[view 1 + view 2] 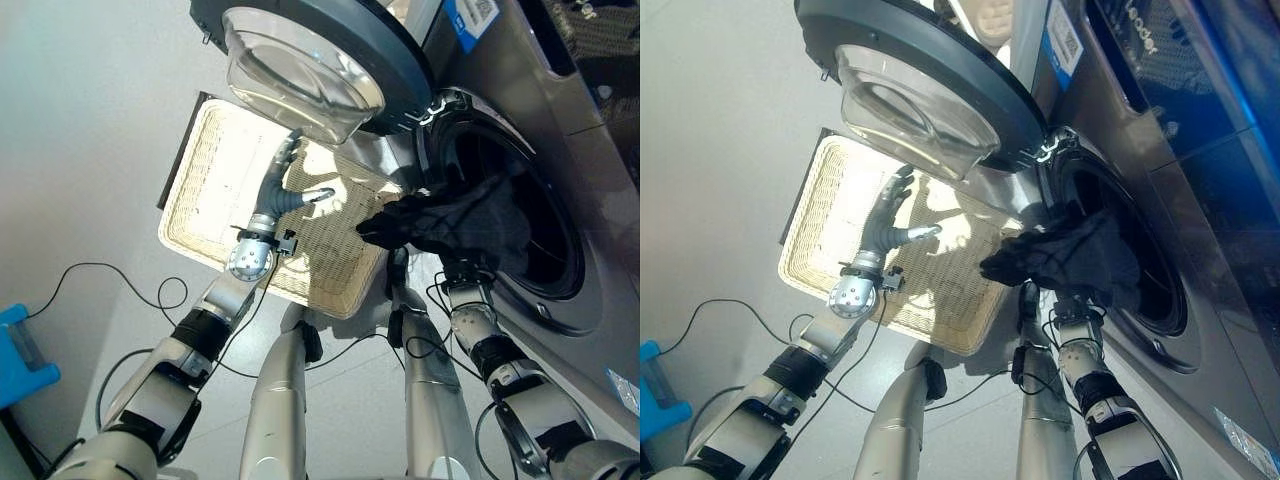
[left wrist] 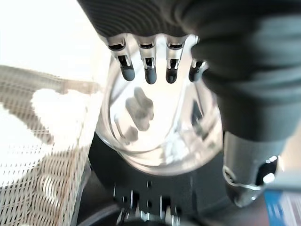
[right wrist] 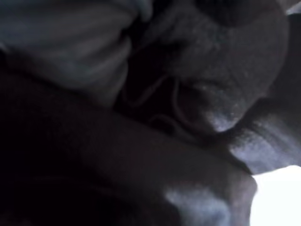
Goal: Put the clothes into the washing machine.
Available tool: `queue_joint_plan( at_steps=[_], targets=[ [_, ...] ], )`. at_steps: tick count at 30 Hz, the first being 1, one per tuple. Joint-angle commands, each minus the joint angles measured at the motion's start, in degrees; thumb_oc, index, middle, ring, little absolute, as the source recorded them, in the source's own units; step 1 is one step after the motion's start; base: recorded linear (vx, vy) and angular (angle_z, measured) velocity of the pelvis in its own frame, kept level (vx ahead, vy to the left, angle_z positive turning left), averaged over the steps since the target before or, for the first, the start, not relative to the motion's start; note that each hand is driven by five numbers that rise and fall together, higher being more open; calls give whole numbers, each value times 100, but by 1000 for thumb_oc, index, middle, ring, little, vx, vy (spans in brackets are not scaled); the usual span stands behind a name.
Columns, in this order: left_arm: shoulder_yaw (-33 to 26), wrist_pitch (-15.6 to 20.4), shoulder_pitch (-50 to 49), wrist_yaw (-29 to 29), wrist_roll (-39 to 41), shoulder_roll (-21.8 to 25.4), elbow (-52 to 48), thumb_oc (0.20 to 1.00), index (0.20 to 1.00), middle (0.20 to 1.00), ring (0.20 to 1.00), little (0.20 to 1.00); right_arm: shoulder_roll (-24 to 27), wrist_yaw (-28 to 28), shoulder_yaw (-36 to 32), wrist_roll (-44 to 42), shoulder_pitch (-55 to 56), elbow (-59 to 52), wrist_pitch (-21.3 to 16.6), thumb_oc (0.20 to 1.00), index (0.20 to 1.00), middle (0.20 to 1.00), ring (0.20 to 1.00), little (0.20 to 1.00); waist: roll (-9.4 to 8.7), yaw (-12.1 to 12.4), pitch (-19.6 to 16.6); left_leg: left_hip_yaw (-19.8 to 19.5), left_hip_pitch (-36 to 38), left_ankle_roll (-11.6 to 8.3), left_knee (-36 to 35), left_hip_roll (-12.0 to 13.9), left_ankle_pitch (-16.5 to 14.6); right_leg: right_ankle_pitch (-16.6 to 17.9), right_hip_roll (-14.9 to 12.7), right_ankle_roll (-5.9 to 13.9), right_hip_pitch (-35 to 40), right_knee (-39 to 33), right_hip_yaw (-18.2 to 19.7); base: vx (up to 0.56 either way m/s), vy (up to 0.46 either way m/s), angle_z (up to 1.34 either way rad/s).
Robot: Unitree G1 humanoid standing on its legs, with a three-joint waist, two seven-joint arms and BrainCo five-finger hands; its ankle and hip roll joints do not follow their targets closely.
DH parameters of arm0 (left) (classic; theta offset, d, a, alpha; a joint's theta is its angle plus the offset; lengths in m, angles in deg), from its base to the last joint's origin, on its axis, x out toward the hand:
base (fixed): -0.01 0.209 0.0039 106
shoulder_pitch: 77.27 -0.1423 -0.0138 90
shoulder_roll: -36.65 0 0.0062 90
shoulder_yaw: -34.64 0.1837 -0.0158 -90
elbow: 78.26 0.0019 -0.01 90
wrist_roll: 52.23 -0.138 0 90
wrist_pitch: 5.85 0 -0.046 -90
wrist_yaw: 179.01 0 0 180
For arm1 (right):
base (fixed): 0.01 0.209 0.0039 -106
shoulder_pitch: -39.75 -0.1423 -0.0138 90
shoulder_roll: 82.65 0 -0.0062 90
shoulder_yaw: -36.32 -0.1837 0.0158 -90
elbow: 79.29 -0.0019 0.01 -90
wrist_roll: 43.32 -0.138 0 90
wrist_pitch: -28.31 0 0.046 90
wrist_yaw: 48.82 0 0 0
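While the dark bundled garment (image 1: pixel 450 222) drapes over the drum mouth of the grey front-loading washing machine (image 1: pixel 560 150), the right hand lies buried beneath it, fingers unreadable. Near the centre of the frame, the left hand (image 1: pixel 285 185) hovers, fingers spread, above the pale woven basket (image 1: pixel 210 190), seemingly clearing room.

The place looked like a laundry area. A grey front-loading washing machine (image 1: pixel 560 150) filled the right side of the frame, its round door (image 1: pixel 310 60) with a clear glass bowl swung open at the top centre. A pale woven laundry basket (image 1: pixel 215 190) lay on a plain light-grey floor (image 1: pixel 80 120) at centre left, and dark clothes (image 1: pixel 450 220) hung at the drum opening.
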Motion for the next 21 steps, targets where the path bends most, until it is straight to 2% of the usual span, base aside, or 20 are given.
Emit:
queue_joint_plan(
  at_steps=[1,3,5,8,12,14,16,21],
  targets=[
    [-49,297,111,-130,-6,-115,-137,1000,1000,1000,1000,1000,-113,91,-520,-964,-155,-470,192,200,200,200,200,200,203,78,-104,1,-24,-349,457,-310,-684,-211,75,552,209,147,-418,5,5,-5],
    [-33,269,152,-111,-10,-127,-129,1000,1000,1000,1000,1000,-141,-51,-680,-964,-256,-477,162,200,200,200,200,200,227,84,-104,10,-73,-340,460,-311,-648,-162,72,537,165,132,-417,-7,0,-2],
    [116,188,251,-112,-67,-151,-103,1000,1000,1000,1000,1000,-114,-477,-1050,-964,-578,-388,42,200,200,200,200,200,295,111,-104,12,-68,-333,510,-341,-683,-150,27,540,180,138,-440,0,0,0],
    [242,201,337,-128,-74,-144,-63,1000,1000,1000,1000,1000,-50,-661,-1187,-964,-766,-309,-88,200,200,200,200,200,329,130,-104,7,-32,-342,552,-366,-735,-172,-6,553,226,148,-463,0,0,0],
    [411,178,510,-255,-176,-92,-128,1000,1000,1000,1000,1000,102,-1069,-1399,-964,-1198,-371,-630,200,200,200,200,200,381,172,-104,7,-135,-326,592,-404,-713,-80,-46,541,131,135,-488,-11,-14,0],
    [427,171,524,-262,-168,-85,-141,1000,1000,1000,1000,1000,122,-1119,-1412,-964,-1238,-383,-711,200,200,200,200,200,384,177,-104,4,-140,-325,599,-410,-718,-77,-49,542,128,135,-489,-4,-16,1],
    [504,126,548,-229,-128,2,-257,1000,1000,1000,1000,1000,239,-1380,-1482,-964,-1429,-555,-1279,200,200,200,200,200,407,205,-104,-11,-170,-323,629,-450,-748,-45,-79,548,106,115,-512,-14,-48,1],
    [631,131,538,-276,-211,160,-505,1000,1000,1000,1000,1000,530,-1702,-1546,-964,-1603,-681,-1916,200,200,200,200,200,446,239,-104,-20,-226,-309,651,-487,-771,3,-123,555,46,97,-528,-3,-7,0]
  ],
)
